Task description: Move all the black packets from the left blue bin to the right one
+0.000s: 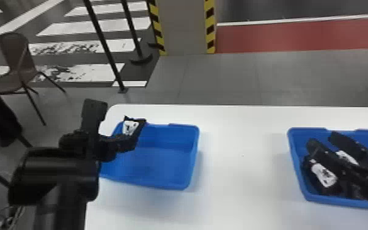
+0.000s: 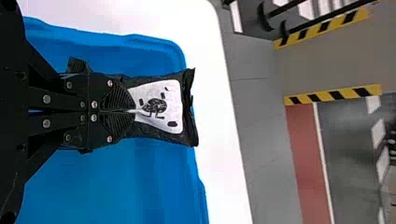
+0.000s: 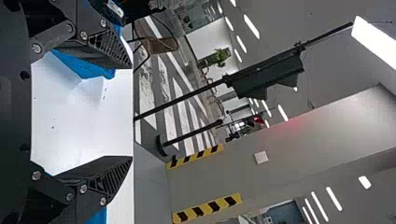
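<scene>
In the head view my left gripper (image 1: 131, 139) is over the left blue bin's (image 1: 174, 182) far left part, shut on a black packet (image 1: 130, 126) with a white label. The left wrist view has this gripper (image 2: 133, 111) closed on the packet's (image 2: 161, 106) end, the bin's blue floor beneath. My right gripper (image 1: 322, 139) stands open above the right blue bin (image 1: 298, 174), partly hiding the packets there. One labelled packet (image 1: 324, 176) lies at that bin's left side. In the right wrist view the right gripper (image 3: 130, 112) has its fingers wide apart with nothing between them.
Both bins stand on a white table (image 1: 241, 171), a wide strip of tabletop between them. Beyond its far edge are a chair (image 1: 16, 61), barrier posts and a striped pillar (image 1: 183, 27).
</scene>
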